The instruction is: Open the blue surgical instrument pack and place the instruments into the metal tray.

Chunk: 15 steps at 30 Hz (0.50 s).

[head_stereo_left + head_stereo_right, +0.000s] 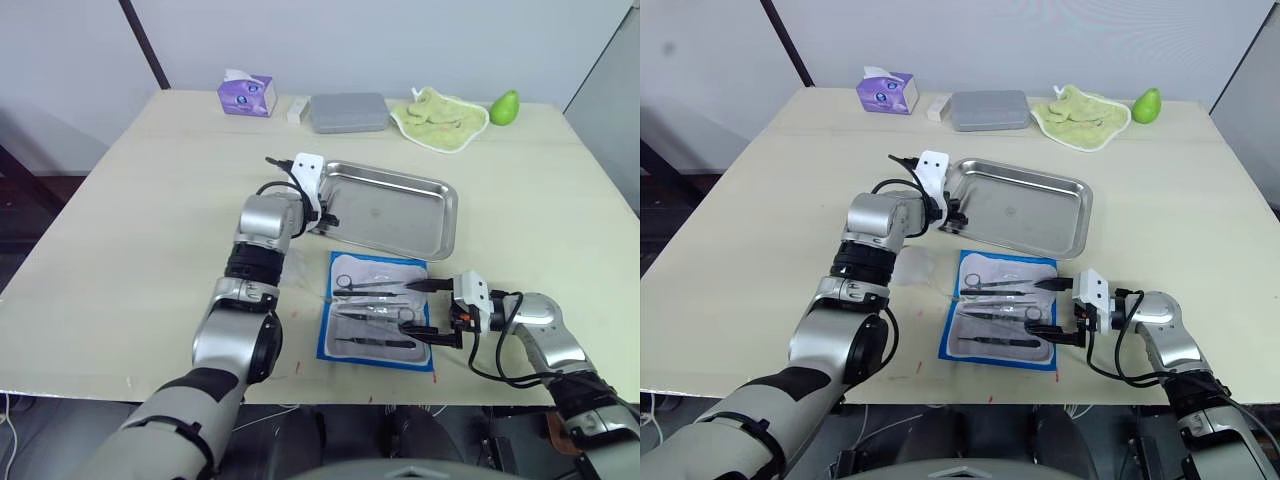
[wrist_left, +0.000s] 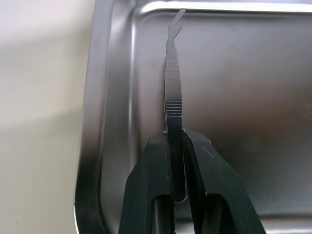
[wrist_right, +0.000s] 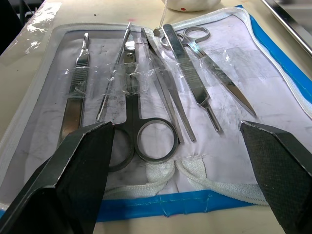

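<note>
The pack lies open, flat on the table at lower centre of the head view, just below the metal tray, with several steel tools still tucked under its clear straps. The left gripper is pinched shut on a slim pair of tweezers, held over the tray's left end with the tip pointing toward the far rim. So the step in hand looks like dropping off one tool; next, I'd say, those fingers need to part and let it settle on the tray floor. The right gripper waits at the pack's right edge, fingers spread wide, a pair of scissors lying straight ahead between them.
</note>
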Tool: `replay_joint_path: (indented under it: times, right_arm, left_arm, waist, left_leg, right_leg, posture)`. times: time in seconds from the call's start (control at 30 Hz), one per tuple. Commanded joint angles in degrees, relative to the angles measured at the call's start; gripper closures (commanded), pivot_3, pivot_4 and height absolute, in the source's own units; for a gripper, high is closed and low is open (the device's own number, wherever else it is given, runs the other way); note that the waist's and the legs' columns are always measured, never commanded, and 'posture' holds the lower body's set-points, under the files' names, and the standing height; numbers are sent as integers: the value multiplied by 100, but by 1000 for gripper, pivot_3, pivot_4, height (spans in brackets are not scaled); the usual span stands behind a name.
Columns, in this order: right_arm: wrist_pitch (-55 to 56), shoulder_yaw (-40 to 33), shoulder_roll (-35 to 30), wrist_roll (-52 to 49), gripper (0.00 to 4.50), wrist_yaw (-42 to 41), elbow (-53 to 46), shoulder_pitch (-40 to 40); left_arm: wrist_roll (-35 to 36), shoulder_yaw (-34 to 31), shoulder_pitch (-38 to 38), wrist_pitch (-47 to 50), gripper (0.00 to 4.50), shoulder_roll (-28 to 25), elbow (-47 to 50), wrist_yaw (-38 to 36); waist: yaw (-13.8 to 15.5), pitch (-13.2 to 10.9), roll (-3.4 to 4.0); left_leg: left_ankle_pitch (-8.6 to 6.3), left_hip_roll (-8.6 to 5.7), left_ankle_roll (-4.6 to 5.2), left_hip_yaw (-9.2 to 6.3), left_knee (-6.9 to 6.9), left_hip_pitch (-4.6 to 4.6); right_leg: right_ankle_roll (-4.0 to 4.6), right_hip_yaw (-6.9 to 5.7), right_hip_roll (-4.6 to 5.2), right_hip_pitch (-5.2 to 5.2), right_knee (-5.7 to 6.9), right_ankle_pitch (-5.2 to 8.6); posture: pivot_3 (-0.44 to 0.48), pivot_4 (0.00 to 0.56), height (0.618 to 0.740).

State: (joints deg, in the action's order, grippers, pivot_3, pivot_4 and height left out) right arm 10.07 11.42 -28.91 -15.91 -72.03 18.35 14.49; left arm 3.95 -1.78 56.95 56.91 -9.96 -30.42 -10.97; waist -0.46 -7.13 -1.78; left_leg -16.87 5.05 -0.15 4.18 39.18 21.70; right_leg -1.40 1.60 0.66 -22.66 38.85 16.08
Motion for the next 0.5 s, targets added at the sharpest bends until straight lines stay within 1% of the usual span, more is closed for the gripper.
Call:
replay_joint_path:
  times: [0.03, 0.27, 0.47, 0.5]
  right_arm:
    - [-238, 208, -77, 423, 0, 111, 393, -242]
    - [-234, 209, -63, 426, 0, 130, 399, -245]
    - [-227, 198, -69, 422, 0, 129, 420, -247]
    - [-228, 197, -68, 421, 0, 129, 420, -247]
  left_arm:
    - [2, -36, 216, -182, 4364, -3, -72, 38]
    - [20, -44, 235, -375, 4364, 20, -410, 40]
    - [21, -37, 191, -367, 4364, -4, -403, 36]
    - [22, -35, 183, -354, 3547, -7, -381, 34]
  waist:
    - [-2, 0, 0]
    - [-3, 0, 0]
    - [-4, 0, 0]
    - [-4, 0, 0]
  left_leg:
    - [0, 0, 0, 0, 0, 0]
    - [1, 0, -2, 0, 0, 0]
    - [1, 0, -2, 0, 0, 0]
    - [1, 0, -2, -1, 0, 0]
  right_leg:
    - [0, 0, 0, 0, 0, 0]
    - [0, -1, 0, 0, 0, 0]
    - [0, -1, 0, 0, 0, 0]
    - [0, -1, 0, 0, 0, 0]
  posture:
    - [0, 150, 740]
    - [0, 150, 740]
    - [0, 150, 740]
    - [0, 150, 740]
